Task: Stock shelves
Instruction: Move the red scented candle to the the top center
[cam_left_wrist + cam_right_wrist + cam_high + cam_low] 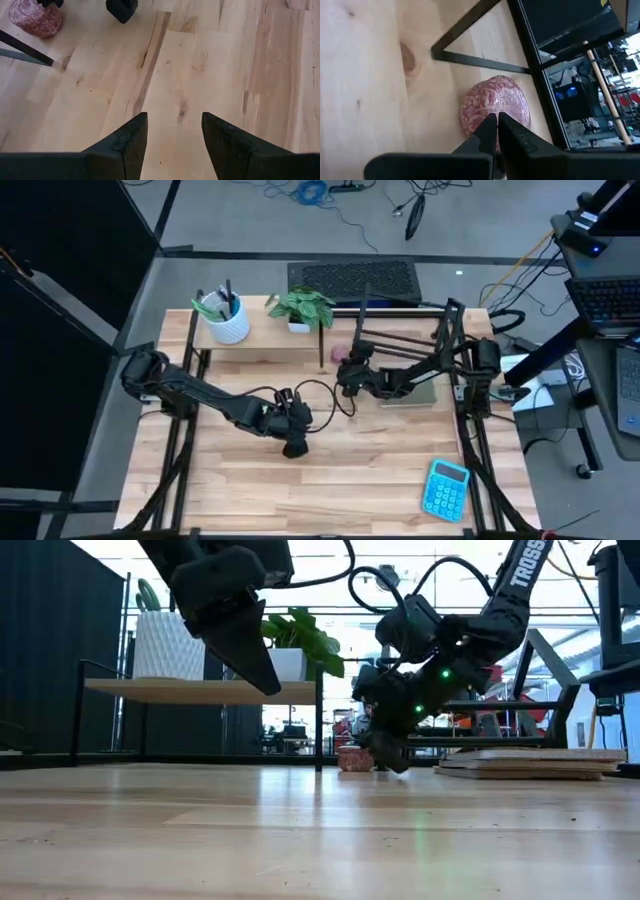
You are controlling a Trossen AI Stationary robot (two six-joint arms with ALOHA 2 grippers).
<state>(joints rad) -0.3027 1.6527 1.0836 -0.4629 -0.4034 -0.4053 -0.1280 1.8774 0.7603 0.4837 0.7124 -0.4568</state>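
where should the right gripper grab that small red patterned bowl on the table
Probably by its rim, coming from above. The small red patterned bowl sits low on the wooden table beside the shelf's black leg, leaving little side room. The right gripper, nearly closed, must open first.

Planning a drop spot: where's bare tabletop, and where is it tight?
Free: the front table strip left of the blue calculator, and the left side ahead of the left gripper. Crowded: back centre, where the right gripper sits at the pink bowl beside the wooden shelf and black rack.
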